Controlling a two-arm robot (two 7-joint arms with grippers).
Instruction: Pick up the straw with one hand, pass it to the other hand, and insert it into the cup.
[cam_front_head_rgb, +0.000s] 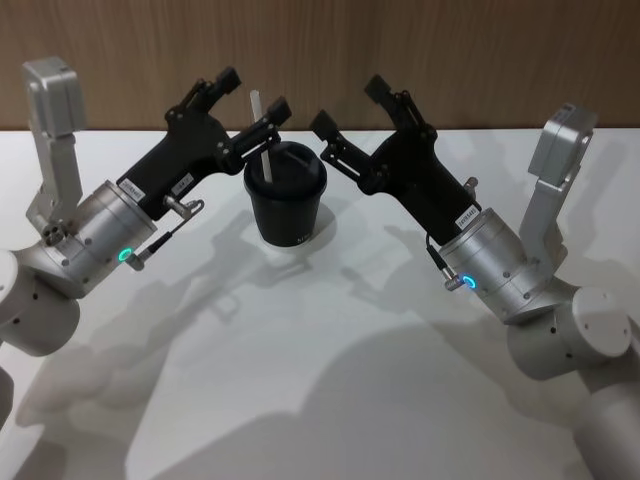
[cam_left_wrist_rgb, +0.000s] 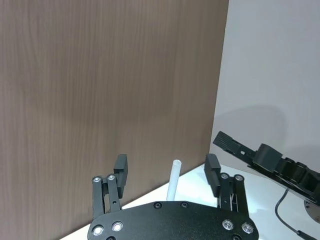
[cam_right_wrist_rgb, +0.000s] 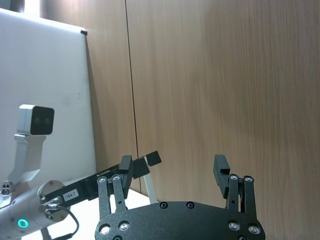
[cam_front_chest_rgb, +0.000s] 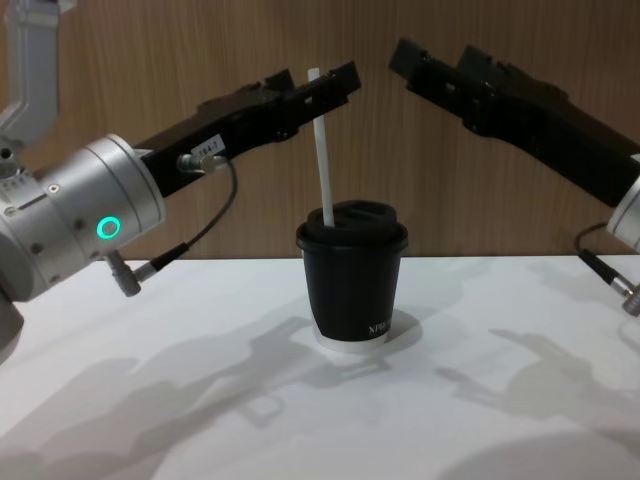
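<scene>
A white table (cam_front_head_rgb: 330, 370) runs up to a wood-grain wall panel (cam_front_head_rgb: 450, 50), and the two arms lean in over it from either side toward the middle. The right gripper (cam_front_head_rgb: 350, 105) hangs just beside the cup on its right, above lid height, its fingers spread wide with nothing between them; the chest view shows it (cam_front_chest_rgb: 425, 65) up and to the right of the cup, well apart from the straw. The left gripper (cam_front_head_rgb: 255, 95) reaches in from the other side at about the same height, a small white label on its black body and a green ring glowing on its silver wrist. Its fingers stand apart on either side of the straw's upper end; in the left wrist view the straw (cam_left_wrist_rgb: 173, 179) rises in the gap between them, touching neither, so the grip is released. The black paper cup (cam_front_chest_rgb: 352, 290) stands upright on the table between the two grippers, its domed lid on and small white lettering low on its side. The white straw (cam_front_chest_rgb: 322, 150) is in the cup, its lower end through the lid near the left edge, standing nearly upright with a slight tilt, its top level with the left fingertips.
</scene>
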